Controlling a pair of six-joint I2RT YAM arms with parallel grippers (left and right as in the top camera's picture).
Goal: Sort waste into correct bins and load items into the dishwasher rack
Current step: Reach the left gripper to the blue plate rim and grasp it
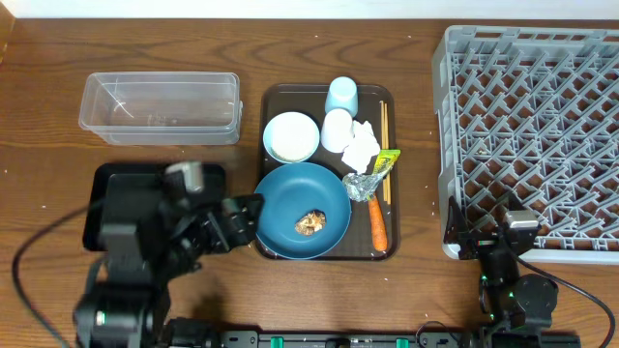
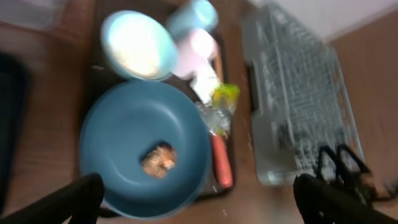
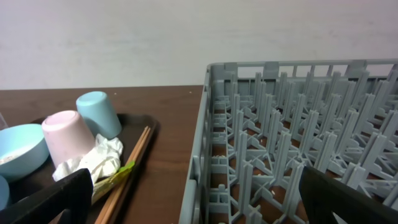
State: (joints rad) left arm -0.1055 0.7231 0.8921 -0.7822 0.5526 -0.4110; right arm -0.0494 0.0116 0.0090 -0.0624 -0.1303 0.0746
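Note:
A dark-blue plate (image 1: 290,198) holds a brown food lump (image 1: 310,223) on the brown serving tray (image 1: 276,97). Behind it stand a light-blue bowl of white rice (image 1: 291,136), a light-blue cup (image 1: 342,95) and a pinkish-white cup (image 1: 338,129). Tissue (image 1: 362,147), wrapper (image 1: 386,161), foil (image 1: 359,184), carrot (image 1: 377,222) and chopsticks (image 1: 384,126) lie on the tray's right side. My left gripper (image 1: 247,220) is open and empty at the plate's left edge; in the left wrist view (image 2: 199,208) the plate (image 2: 124,124) lies between its fingers. My right gripper (image 1: 481,232) is open and empty at the grey rack's (image 1: 532,135) front-left corner.
The clear tub (image 1: 160,104) stands at the back left. The black tray (image 1: 102,184) lies front left, partly under my left arm. The right wrist view shows the rack wall (image 3: 217,143) close ahead, with the cups and chopsticks (image 3: 127,171) to the left.

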